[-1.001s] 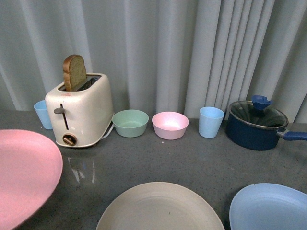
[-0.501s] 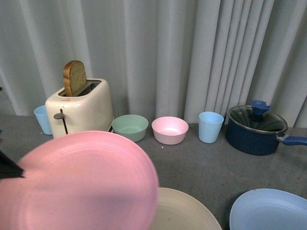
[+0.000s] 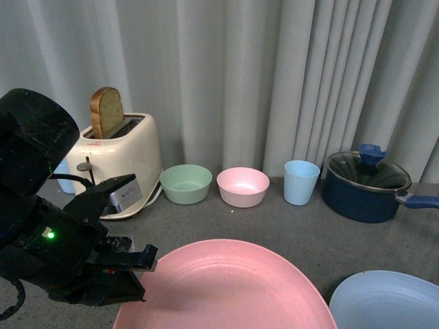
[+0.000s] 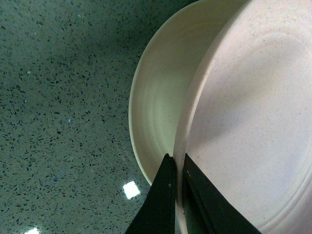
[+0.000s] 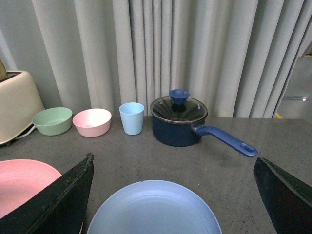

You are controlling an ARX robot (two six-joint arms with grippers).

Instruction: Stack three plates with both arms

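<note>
My left gripper (image 3: 147, 263) is shut on the rim of the pink plate (image 3: 230, 288), which hangs tilted over the front middle of the counter. In the left wrist view the jaws (image 4: 176, 159) pinch the pink plate's (image 4: 248, 122) edge, and the beige plate (image 4: 156, 107) lies just beneath it, partly covered. The front view hides the beige plate. The light blue plate (image 3: 387, 301) lies flat at the front right. My right gripper (image 5: 173, 195) stands wide open above the light blue plate (image 5: 153, 209), holding nothing.
Along the curtain stand a cream toaster (image 3: 123, 157) with a bread slice, a green bowl (image 3: 186, 183), a small pink bowl (image 3: 243, 186), a light blue cup (image 3: 302, 181) and a dark blue lidded pot (image 3: 367, 185) with its handle pointing right.
The pink plate was lifted from the left and carried right, and now covers the beige plate. The left arm has come into the front view.
</note>
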